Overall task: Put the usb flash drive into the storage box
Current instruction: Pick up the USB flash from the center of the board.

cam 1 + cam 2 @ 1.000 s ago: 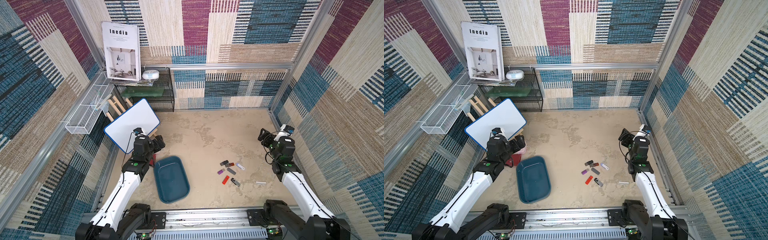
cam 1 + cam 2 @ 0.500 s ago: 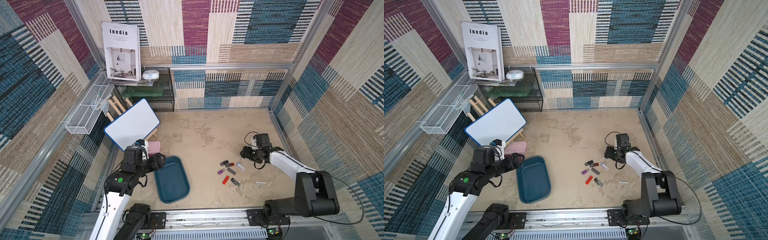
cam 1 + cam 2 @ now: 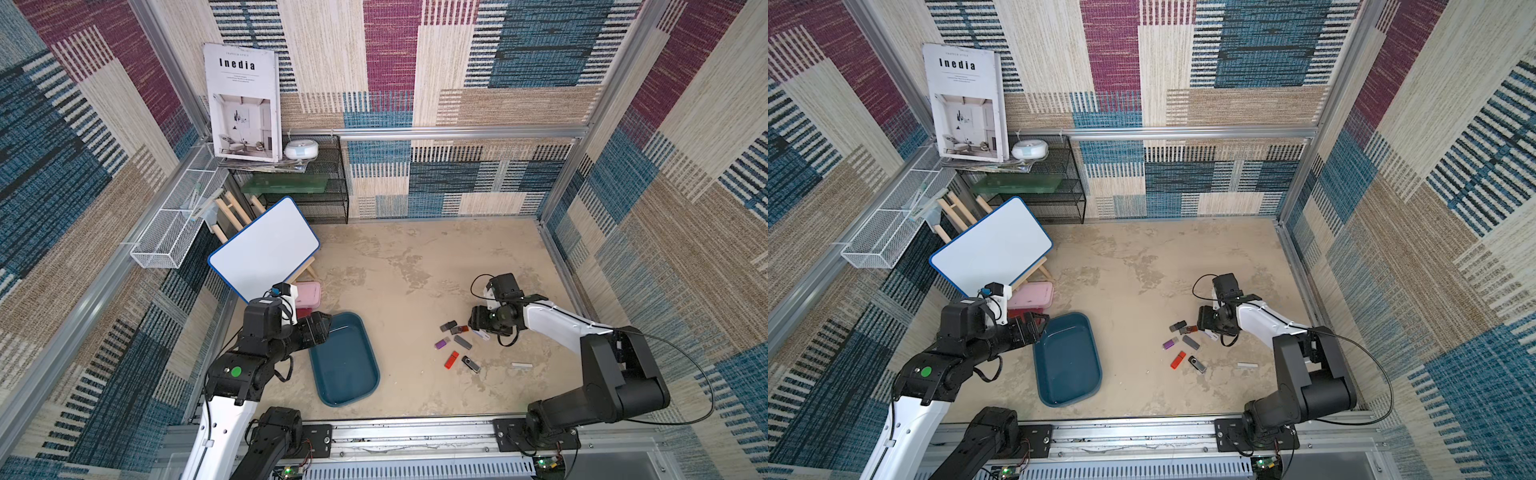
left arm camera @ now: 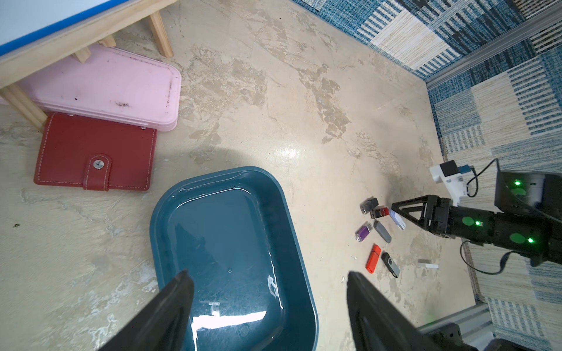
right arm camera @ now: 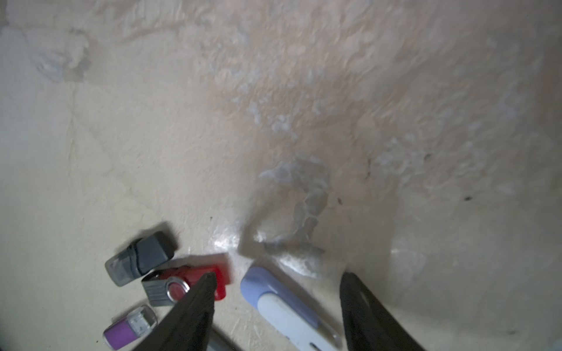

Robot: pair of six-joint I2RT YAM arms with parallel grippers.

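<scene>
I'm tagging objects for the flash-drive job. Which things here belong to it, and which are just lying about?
Belongs to the job: storage box; white-and-lilac flash drive, straddled by the open right tool; red swivel drive; purple drive; orange drive.

Lying about: pink lidded box; red case; whiteboard; magazine; wire shelf.
</scene>
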